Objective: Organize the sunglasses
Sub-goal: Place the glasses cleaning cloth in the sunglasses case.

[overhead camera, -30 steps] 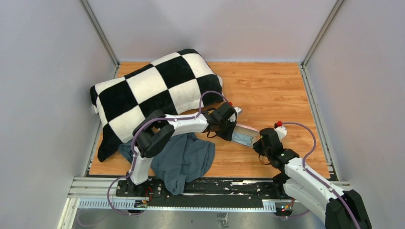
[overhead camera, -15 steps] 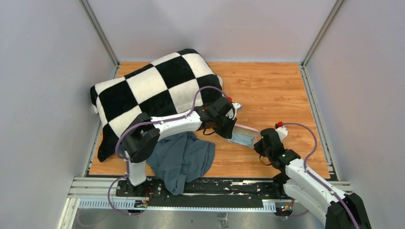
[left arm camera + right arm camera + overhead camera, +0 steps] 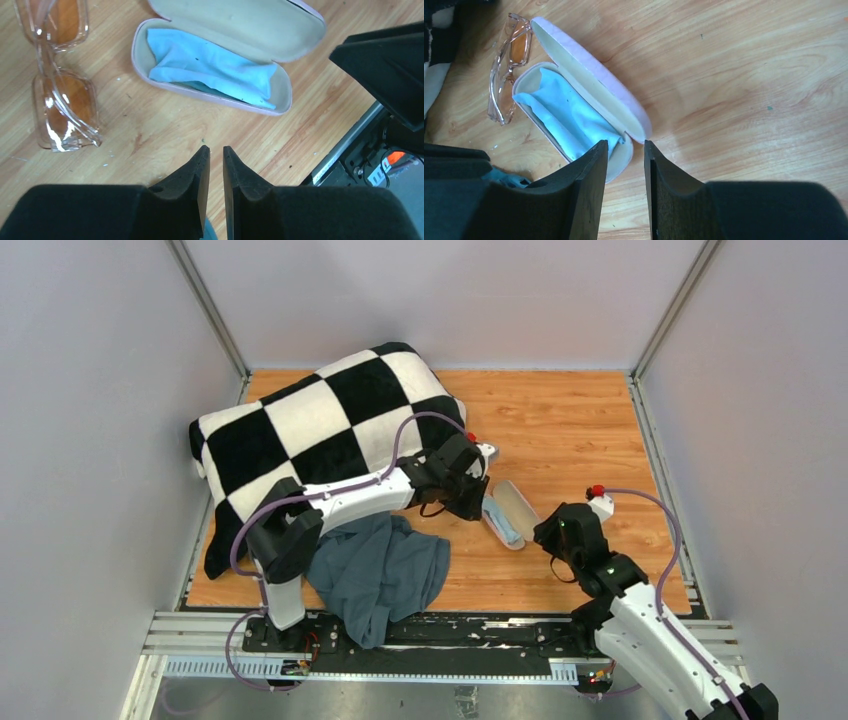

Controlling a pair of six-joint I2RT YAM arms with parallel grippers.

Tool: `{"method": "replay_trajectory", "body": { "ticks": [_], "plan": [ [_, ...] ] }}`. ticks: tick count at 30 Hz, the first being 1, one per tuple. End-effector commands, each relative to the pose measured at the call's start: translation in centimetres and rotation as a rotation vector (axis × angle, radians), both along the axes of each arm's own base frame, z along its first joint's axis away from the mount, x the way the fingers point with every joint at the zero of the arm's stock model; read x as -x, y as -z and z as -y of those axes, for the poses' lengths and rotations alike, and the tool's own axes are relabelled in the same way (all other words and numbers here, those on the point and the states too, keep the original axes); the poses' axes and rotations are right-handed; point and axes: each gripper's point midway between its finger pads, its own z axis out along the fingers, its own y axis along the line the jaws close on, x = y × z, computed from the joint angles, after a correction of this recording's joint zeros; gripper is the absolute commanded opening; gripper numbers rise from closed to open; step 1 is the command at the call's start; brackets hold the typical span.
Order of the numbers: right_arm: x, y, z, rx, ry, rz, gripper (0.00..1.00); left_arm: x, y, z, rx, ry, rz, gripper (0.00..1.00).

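Sunglasses (image 3: 62, 95) lie on the tabletop (image 3: 150, 130) just beside the case (image 3: 240, 25), which now rests open, cloth (image 3: 210, 65) inside, since the right fingers (image 3: 589, 170) have let go and stand apart, empty; the left fingers (image 3: 197, 170), narrowly parted and empty, hover near it, ready for loading.

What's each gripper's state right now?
Left gripper: barely open, holding nothing.
Right gripper: open, holding nothing.

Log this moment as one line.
sunglasses: on table beside pink case | pink case: open, blue cloth inside | left gripper: empty | right gripper: empty
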Motion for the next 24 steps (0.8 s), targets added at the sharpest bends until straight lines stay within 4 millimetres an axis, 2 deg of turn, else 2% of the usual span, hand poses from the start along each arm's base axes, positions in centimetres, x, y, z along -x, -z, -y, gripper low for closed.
{"method": "replay_trajectory", "body": {
  "ticks": [1, 6, 12, 18, 24],
  "plan": [
    [0.5, -0.2, 1.3, 0.059, 0.022, -0.023, 0.38, -1.0, -1.6, -1.1, 0.020, -0.049, 0.025, 0.24],
    [0.4, -0.3, 1.3, 0.061, 0.014, -0.020, 0.39, -2.4, -1.6, -2.4, 0.003, -0.087, 0.036, 0.28],
    [0.4, -0.6, 1.1, 0.072, -0.006, -0.017, 0.40, -5.2, -1.0, -4.4, -0.053, -0.144, 0.051, 0.31],
    [-0.1, -0.6, 0.5, 0.115, -0.077, -0.049, 0.51, -6.4, -1.1, -5.1, -0.060, -0.164, 0.054, 0.32],
    [-1.5, -0.3, -0.2, 0.145, -0.174, -0.089, 0.61, -8.3, -0.9, -6.2, -0.090, -0.182, 0.053, 0.34]
  ]
}}
